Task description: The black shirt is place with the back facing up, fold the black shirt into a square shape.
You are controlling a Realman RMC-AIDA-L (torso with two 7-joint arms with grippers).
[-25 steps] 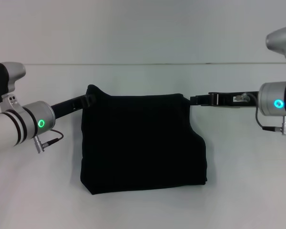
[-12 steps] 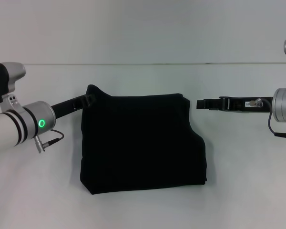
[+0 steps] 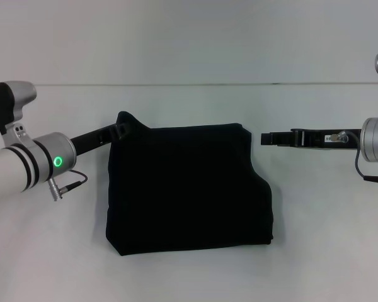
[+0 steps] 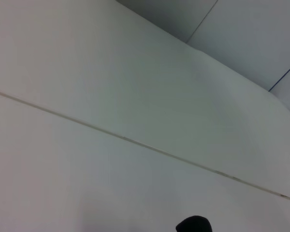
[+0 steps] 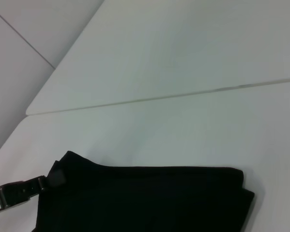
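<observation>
The black shirt [image 3: 189,189] lies folded into a rough square in the middle of the white table [image 3: 189,104]. Its far left corner stands up in a small peak. My left gripper [image 3: 118,131] is at that peak, shut on the cloth; the right wrist view also shows the left gripper [image 5: 50,179] at the corner of the black shirt [image 5: 150,198]. My right gripper [image 3: 263,138] hovers a short way right of the shirt's far right corner, open and holding nothing. The left wrist view shows only table, grey panels beyond it and a small dark shape at the edge.
The white table runs out on every side of the shirt, with a wall behind its far edge [image 3: 189,85]. Both arms reach in low from the two sides.
My right gripper has moved away from the shirt's far right corner and drawn back to the right. That corner now lies flat. The left arm has barely moved.
</observation>
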